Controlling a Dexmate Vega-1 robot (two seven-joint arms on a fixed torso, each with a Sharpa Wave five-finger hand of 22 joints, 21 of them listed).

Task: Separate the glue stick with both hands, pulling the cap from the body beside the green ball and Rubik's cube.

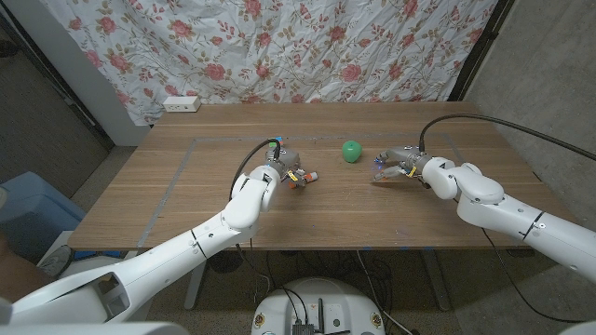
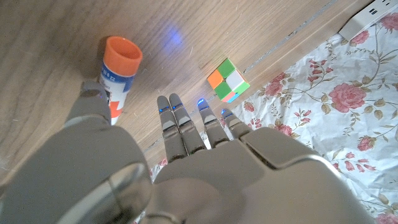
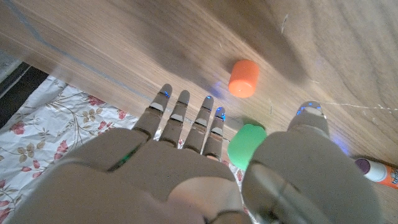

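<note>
The glue stick body (image 2: 114, 84), white with an orange end, lies on the wood beside the thumb of my left hand (image 2: 186, 168); whether the thumb touches it I cannot tell. In the head view the body (image 1: 300, 176) lies just right of my left hand (image 1: 282, 163), whose fingers are stretched out and hold nothing. The orange cap (image 3: 244, 78) lies alone on the table, apart from the body (image 3: 378, 173), which shows a purple tip. My right hand (image 1: 402, 166) has its fingers spread with nothing in them, a little right of the green ball (image 1: 351, 151). The ball (image 3: 245, 146) sits just past my right hand (image 3: 186, 168).
A small Rubik's cube (image 2: 227, 79) sits beyond my left fingertips, near a tape line on the table (image 1: 186, 214). A white power strip (image 1: 182, 104) lies at the back left edge. A flowered cloth (image 1: 307, 46) hangs behind the table.
</note>
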